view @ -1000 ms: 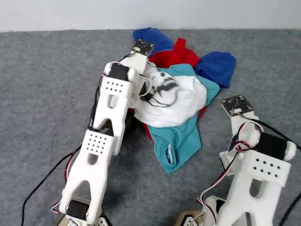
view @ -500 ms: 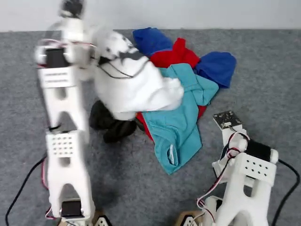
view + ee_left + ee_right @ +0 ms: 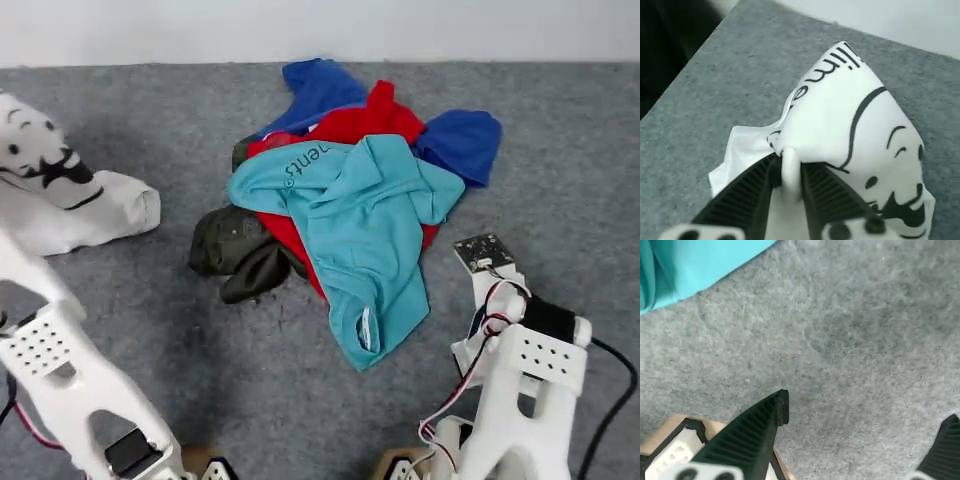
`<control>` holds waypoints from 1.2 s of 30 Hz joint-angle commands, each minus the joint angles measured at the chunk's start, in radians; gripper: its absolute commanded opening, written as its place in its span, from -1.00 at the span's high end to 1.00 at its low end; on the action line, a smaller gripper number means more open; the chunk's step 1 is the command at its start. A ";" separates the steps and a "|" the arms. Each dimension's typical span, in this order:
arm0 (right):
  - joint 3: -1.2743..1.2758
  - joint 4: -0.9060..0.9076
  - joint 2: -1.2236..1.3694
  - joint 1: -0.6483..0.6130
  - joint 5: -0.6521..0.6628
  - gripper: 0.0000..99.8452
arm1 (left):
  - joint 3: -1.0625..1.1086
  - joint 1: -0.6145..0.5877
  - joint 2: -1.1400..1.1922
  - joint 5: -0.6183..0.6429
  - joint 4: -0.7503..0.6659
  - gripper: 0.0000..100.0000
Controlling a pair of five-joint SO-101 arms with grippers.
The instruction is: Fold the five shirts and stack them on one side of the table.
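A white shirt (image 3: pixel 62 200) with a black cartoon print hangs bunched over the table's far left, and my left gripper (image 3: pixel 788 167) is shut on its cloth (image 3: pixel 850 125). A pile at the middle back holds a teal shirt (image 3: pixel 355 225) on top, a red shirt (image 3: pixel 375 118), a blue shirt (image 3: pixel 460 140) and a dark olive shirt (image 3: pixel 235 250). My right gripper (image 3: pixel 867 415) is open over bare carpet beside the teal shirt's edge (image 3: pixel 685 265). The right arm (image 3: pixel 520 350) stands at the front right.
Grey carpet (image 3: pixel 150 110) covers the table, with a pale wall along the back. The left arm's white links (image 3: pixel 60 370) cross the front left corner. Bare carpet lies between the white shirt and the pile and along the front middle.
The left arm has swung left, carrying the white shirt off the pile to the table's left edge. The teal shirt is now uncovered. The right arm lowered slightly a second ago.
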 commanded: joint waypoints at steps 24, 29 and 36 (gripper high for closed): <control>0.002 -0.007 -0.007 0.004 0.002 0.11 | 1.196 0.468 -0.752 -0.032 0.015 0.50; 0.002 -0.007 -0.007 0.004 0.002 0.11 | 1.558 0.766 -0.744 -0.144 -0.046 0.42; 0.002 0.015 -0.007 0.004 0.005 0.11 | 1.600 0.786 -0.523 -0.097 -0.249 0.41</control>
